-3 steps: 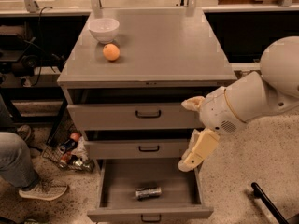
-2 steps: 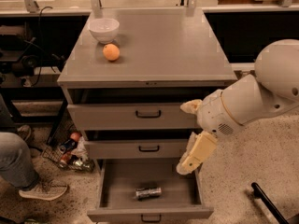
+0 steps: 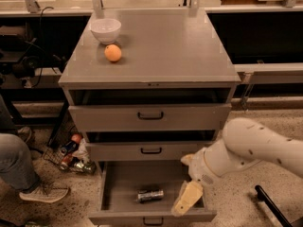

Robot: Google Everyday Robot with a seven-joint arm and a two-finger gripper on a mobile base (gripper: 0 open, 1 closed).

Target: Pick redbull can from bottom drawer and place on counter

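The redbull can [image 3: 150,195] lies on its side on the floor of the open bottom drawer [image 3: 122,181], near the front. My gripper [image 3: 187,179] hangs over the drawer's right part, just right of the can and apart from it. Its pale fingers [image 3: 188,198] are spread open and hold nothing. The white arm reaches in from the right. The counter [image 3: 165,46] is the grey top of the cabinet.
A white bowl [image 3: 105,30] and an orange fruit [image 3: 112,53] sit on the counter's back left. The two upper drawers stand slightly open. Red-and-blue cans and clutter [image 3: 71,151] lie on the floor at left, by a person's leg and shoe [image 3: 41,193]. A black bar [image 3: 271,206] lies at bottom right.
My arm and gripper have dropped from beside the upper drawers to the open bottom drawer. The can has not moved.
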